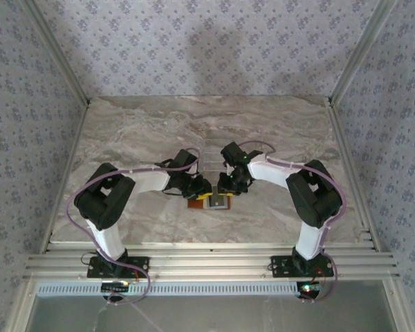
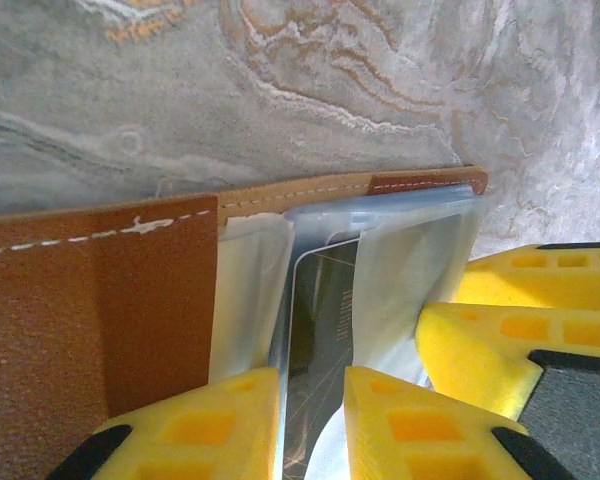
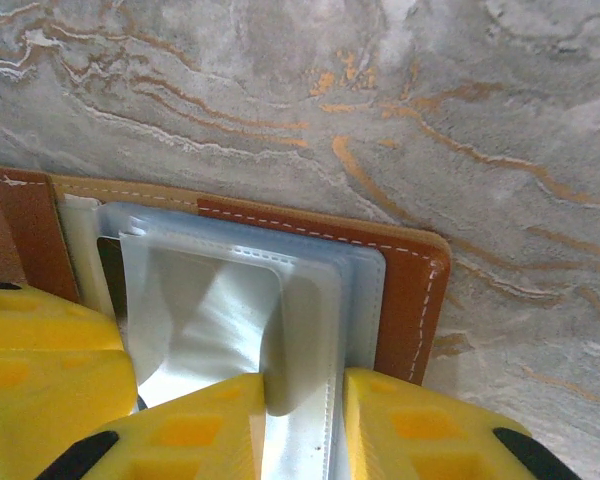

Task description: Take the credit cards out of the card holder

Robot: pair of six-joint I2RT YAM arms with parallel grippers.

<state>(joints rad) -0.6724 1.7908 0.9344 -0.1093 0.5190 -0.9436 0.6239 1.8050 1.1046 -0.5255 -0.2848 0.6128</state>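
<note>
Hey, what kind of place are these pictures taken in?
Probably a robot test booth, not a home: a marble-look table boxed in by patterned wall panels, with two arms bolted to a metal rail.

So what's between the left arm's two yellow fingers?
A dark card inside a clear sleeve of the brown card holder, shown in the left wrist view.

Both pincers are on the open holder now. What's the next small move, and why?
Probably draw the left pincer back a little to slide the dark card out: it straddles that card's edge in its clear sleeve, while the right pincer straddles the other sleeves over the open holder.
</note>
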